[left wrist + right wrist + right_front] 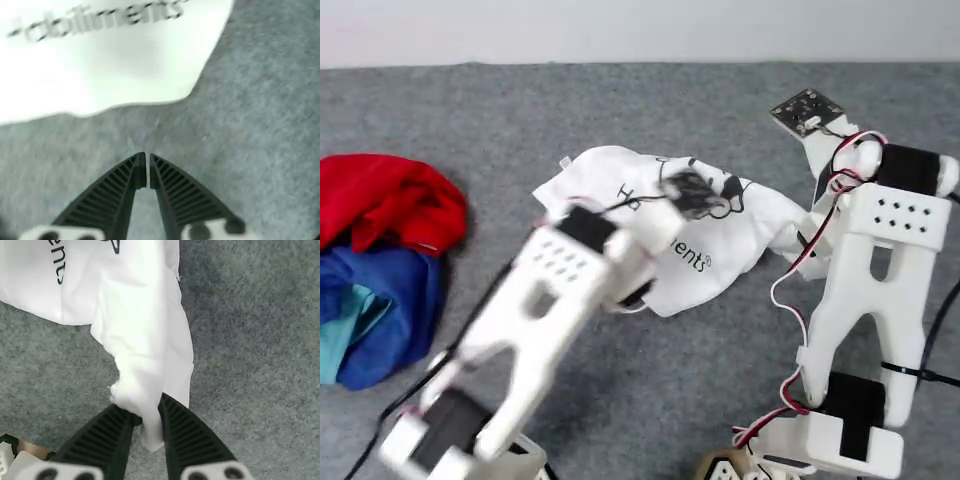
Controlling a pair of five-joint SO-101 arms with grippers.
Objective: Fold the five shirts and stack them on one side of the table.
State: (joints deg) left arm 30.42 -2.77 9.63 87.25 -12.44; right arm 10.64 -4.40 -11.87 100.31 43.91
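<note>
Left gripper point(145, 162): fingers pressed together with nothing between them, hovering over the bare grey table cover point(250, 125), just short of the white shirt point(100, 60) edge.
Right gripper point(146, 409): clamped on a bunched corner of the white shirt, with the cloth trailing away from the jaws.
White shirt: crumpled at mid-table with its black print facing up. It lies between the left arm point(560, 300) and the right arm point(870, 280), one end drawn out toward the right arm.
Red shirt point(385, 200): heaped at the table edge on the left arm's side, well apart from the white shirt.
Blue shirt point(390, 300): bunched just beside the red one, touching it.
Teal shirt point(335, 330): partly tucked into the blue folds.
</note>
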